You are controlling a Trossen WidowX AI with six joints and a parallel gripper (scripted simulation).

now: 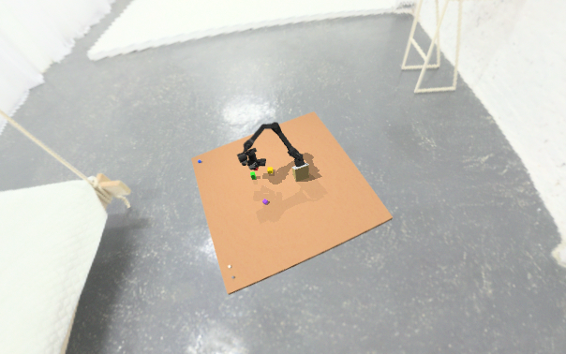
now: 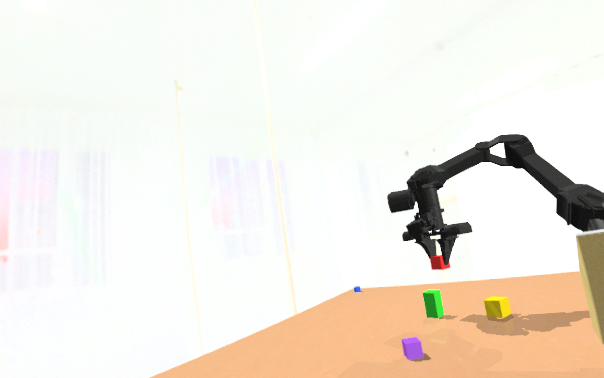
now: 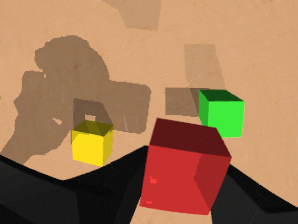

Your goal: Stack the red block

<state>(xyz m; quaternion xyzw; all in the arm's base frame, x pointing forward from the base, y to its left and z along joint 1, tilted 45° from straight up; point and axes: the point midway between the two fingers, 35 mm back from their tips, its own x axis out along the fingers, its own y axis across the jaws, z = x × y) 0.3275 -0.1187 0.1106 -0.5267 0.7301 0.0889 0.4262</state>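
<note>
My gripper (image 2: 440,257) (image 1: 255,166) (image 3: 181,159) is shut on the red block (image 2: 440,262) (image 3: 181,168) (image 1: 257,169) and holds it in the air above the brown board (image 1: 300,225) (image 2: 310,340). The green tower (image 2: 433,303) (image 1: 253,175) (image 3: 221,112) stands upright on the board, below the red block and slightly to its left in the exterior view. In the wrist view the tower lies up and to the right of the held block.
A yellow block (image 2: 497,307) (image 1: 270,170) (image 3: 92,143) stands right of the tower. A purple block (image 2: 412,348) (image 1: 265,201) lies nearer the front. A small blue block (image 2: 357,289) (image 1: 200,161) sits at the board's far corner. The arm's tan base (image 1: 301,172) stands at the right.
</note>
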